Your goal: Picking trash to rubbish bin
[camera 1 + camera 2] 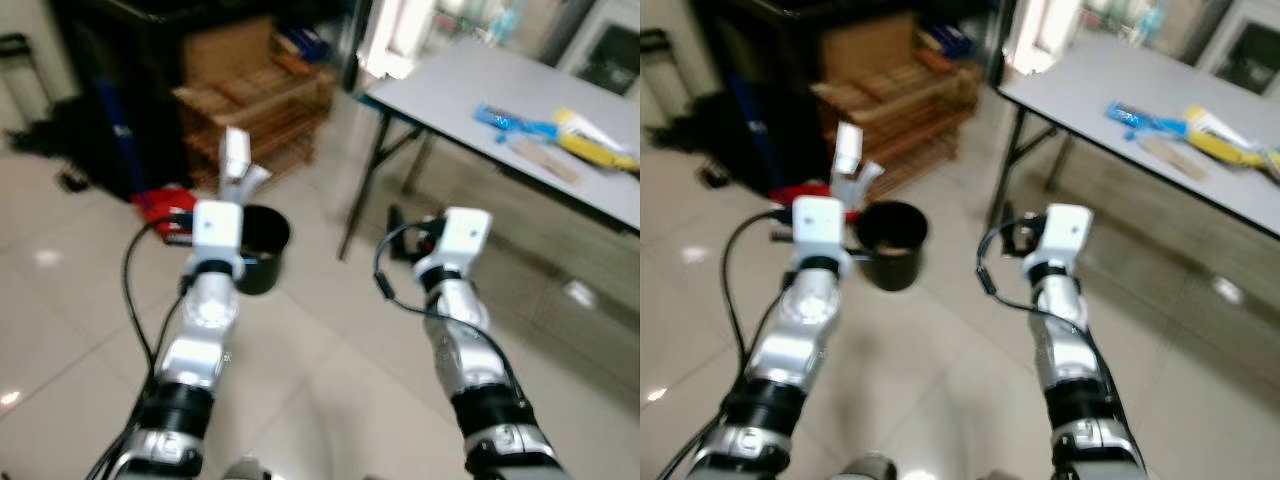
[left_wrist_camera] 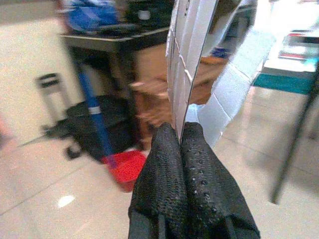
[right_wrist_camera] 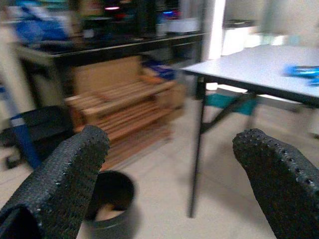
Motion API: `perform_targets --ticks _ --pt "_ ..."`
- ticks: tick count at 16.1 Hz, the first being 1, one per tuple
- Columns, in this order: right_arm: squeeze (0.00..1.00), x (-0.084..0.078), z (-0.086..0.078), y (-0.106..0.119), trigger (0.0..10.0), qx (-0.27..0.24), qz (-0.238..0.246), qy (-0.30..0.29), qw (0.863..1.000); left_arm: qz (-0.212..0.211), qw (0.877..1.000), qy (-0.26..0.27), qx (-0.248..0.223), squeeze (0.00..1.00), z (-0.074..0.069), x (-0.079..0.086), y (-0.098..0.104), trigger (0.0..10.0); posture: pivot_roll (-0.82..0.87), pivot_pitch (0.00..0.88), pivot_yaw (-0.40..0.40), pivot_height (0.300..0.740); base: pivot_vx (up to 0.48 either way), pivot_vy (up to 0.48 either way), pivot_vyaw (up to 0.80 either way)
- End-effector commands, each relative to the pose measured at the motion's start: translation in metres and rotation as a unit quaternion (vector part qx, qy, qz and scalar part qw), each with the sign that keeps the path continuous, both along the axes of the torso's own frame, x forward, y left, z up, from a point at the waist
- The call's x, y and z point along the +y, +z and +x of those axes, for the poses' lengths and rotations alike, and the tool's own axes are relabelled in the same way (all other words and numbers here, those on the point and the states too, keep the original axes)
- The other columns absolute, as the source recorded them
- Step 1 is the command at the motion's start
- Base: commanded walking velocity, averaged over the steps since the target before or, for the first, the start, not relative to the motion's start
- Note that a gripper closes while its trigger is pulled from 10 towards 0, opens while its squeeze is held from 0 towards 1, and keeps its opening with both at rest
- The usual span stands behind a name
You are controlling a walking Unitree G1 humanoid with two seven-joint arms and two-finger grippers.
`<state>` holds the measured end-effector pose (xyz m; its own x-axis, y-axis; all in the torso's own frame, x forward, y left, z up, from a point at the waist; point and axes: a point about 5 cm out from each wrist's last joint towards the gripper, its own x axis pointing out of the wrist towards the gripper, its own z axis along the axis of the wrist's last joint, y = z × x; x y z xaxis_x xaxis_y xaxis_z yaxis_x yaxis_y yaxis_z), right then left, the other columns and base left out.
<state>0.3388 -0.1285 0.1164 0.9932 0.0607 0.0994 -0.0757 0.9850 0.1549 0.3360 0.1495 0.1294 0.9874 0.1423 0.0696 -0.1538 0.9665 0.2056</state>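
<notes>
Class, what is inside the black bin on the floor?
In the bin a pale scrap lies at the bottom; the near wall hides the rest.

Bright indoor light, glare on tiles — everything motion-blurred

No legible text anywhere.

- We see open pale tiled floor [image 1: 330, 340] between our two arms, running to the round black rubbish bin [image 1: 262, 245].
- Our left gripper [image 2: 180, 144], pinched on a flat white carton piece [image 2: 192, 59], is held level, high above the floor.
- Behind the bin stand a slatted wooden rack [image 1: 265, 115] and a red dustpan-like object [image 1: 165, 208].
- To our right, the grey folding table [image 1: 470, 90] and its black legs [image 1: 362, 195] border the passage; our right gripper [image 3: 169, 164], fingers spread, faces that gap.
</notes>
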Motion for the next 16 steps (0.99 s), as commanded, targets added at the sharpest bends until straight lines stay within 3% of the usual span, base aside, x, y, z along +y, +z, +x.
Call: perform_targets --ticks 1,4,6,11,13,16 --pt "0.0 -0.007 -0.001 -0.008 10.0 0.022 -0.001 0.0 1.0 -0.005 0.999 -0.023 0.025 0.0 -0.003 -0.009 -0.013 10.0 -0.03 0.052 -0.107 0.74 0.0 0.0 0.0" --pt "0.0 -0.008 -0.002 -0.019 10.0 0.051 -0.011 0.016 0.999 0.005 0.998 -0.024 0.052 0.0 -0.008 -0.001 -0.031 10.0 -0.03 0.046 -0.105 0.74 0.112 0.0 0.0" --pt "0.0 -0.009 -0.005 -0.037 10.0 0.095 -0.028 0.04 0.994 0.01 0.997 -0.015 0.074 0.0 -0.011 0.006 -0.043 10.0 -0.03 0.052 -0.109 0.74 0.354 0.0 0.0" --pt "0.0 -0.017 -0.032 -0.095 10.0 0.218 -0.085 0.088 0.968 0.007 0.988 -0.032 0.152 0.0 -0.021 0.014 -0.083 10.0 -0.03 0.072 -0.115 0.74 0.355 0.0 0.0" --pt "0.0 -0.026 -0.052 -0.123 10.0 0.286 -0.087 0.077 0.951 0.013 0.97 -0.031 0.239 0.0 -0.039 0.023 -0.119 10.0 -0.04 0.075 -0.112 0.74 0.351 0.0 0.0" --pt "0.0 -0.036 -0.07 -0.141 10.0 0.33 -0.072 0.052 0.94 0.007 0.952 -0.035 0.305 0.0 -0.058 0.029 -0.143 10.0 -0.04 0.08 -0.116 0.74 0.354 0.0 0.0"
